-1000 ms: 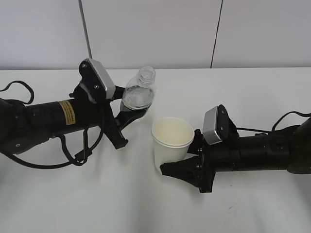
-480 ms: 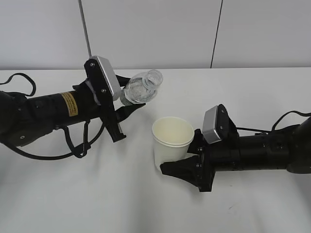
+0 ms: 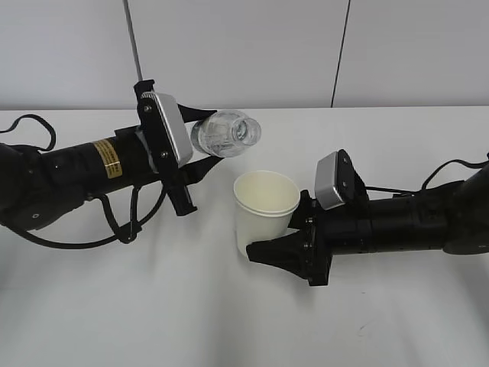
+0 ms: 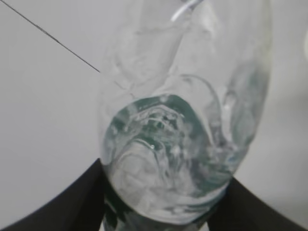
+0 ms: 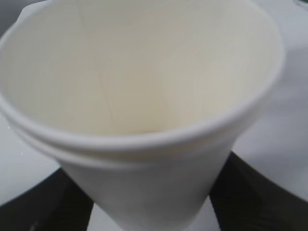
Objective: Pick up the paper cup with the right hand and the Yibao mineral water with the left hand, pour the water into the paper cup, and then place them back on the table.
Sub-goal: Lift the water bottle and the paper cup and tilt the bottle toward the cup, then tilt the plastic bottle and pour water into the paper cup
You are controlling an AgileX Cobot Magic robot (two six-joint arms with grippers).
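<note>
My left gripper (image 3: 195, 149), on the arm with the yellow sticker, is shut on the clear Yibao mineral water bottle (image 3: 224, 134). It holds the bottle tipped almost level above the table (image 3: 244, 329), the open mouth facing right above and behind the cup. The left wrist view is filled by the bottle (image 4: 183, 125) between the two black fingers (image 4: 72, 202). My right gripper (image 3: 276, 243) is shut on the white paper cup (image 3: 263, 210) and holds it upright, slightly leaning. In the right wrist view the cup (image 5: 144, 96) looks empty inside.
A pale wall with two dark vertical seams (image 3: 131, 46) stands behind the white table. Loose black cables (image 3: 30, 134) lie by the left arm and a cable (image 3: 451, 172) by the right arm.
The left gripper has rolled the bottle from nearly upright to almost level, its mouth swinging right toward the cup. The right gripper has brought the cup a little left and up.
</note>
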